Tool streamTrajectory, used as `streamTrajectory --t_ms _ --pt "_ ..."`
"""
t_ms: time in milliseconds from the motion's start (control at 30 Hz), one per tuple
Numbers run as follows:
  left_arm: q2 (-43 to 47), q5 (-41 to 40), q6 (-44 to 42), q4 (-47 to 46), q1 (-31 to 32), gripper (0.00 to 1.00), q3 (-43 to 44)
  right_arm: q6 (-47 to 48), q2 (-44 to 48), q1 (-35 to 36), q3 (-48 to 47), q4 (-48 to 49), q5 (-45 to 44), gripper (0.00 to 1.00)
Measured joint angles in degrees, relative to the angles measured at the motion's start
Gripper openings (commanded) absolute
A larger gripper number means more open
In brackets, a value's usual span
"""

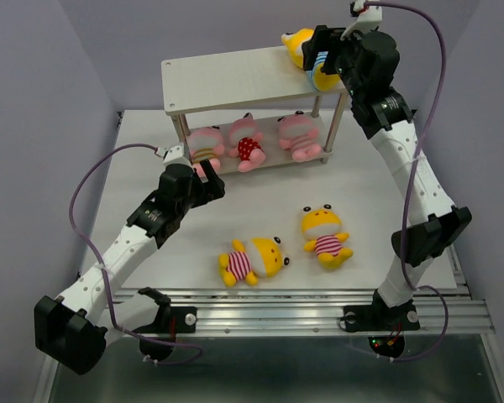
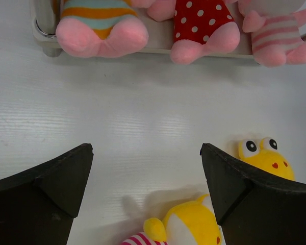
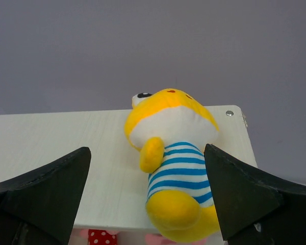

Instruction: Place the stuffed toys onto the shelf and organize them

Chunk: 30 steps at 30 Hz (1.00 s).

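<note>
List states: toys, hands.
Blue-striped yellow toy: lying on top board
Orange-striped pink toy: lower board
Polka-dot pink toy: lower board
Pink-striped toy: lower board
Left yellow toy: on table
Right yellow toy: on table
Left hand: open, empty
Right hand: open, not gripping

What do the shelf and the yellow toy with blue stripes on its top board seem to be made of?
The shelf: probably pale wood or laminate, matte; fine straight grain lines show. The yellow toy with blue stripes: soft stuffed plush; fuzzy surface, rounded limbs.
</note>
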State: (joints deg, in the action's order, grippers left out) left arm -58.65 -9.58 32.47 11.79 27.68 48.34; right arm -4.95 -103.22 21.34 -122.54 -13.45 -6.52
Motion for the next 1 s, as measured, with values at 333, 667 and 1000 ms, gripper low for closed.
streamTrajectory --t_ms 333,667,1000 --pt "0.15 0.15 0.04 -0.02 0.00 0.99 -0.11 -1.38 10.60 0.00 6.97 4.70 6.64 1.00" --pt "1.20 0.31 0.63 0.00 0.00 0.99 -0.37 -9.16 38.10 0.00 33.33 -8.02 18.43 1.00" --pt "-0.39 1.38 0.66 -0.35 0.00 0.99 -0.37 -26.47 53.64 0.00 62.14 -10.67 14.88 1.00"
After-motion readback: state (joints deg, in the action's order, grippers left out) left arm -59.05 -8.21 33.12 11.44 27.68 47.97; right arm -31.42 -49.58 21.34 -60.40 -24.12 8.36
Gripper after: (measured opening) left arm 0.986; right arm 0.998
